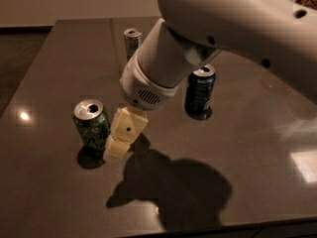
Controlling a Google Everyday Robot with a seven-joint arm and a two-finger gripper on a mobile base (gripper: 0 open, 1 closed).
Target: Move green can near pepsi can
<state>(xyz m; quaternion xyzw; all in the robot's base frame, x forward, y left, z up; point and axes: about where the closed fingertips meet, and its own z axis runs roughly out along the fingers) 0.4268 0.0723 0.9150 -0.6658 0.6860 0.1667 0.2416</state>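
Observation:
The green can [92, 127] stands upright at the left of the dark table [247, 148], with pale swirls and an open silver top. The pepsi can [200, 91], dark navy with a silver top, stands upright to the right of centre. My gripper [120, 139] hangs from the big white arm just right of the green can, its pale fingers almost touching the can's side. Only the near finger shows.
A slim silver-grey can [132, 42] stands at the back, partly hidden behind my arm. The arm's shadow [173, 187] falls on the table front. The table's front edge runs along the bottom.

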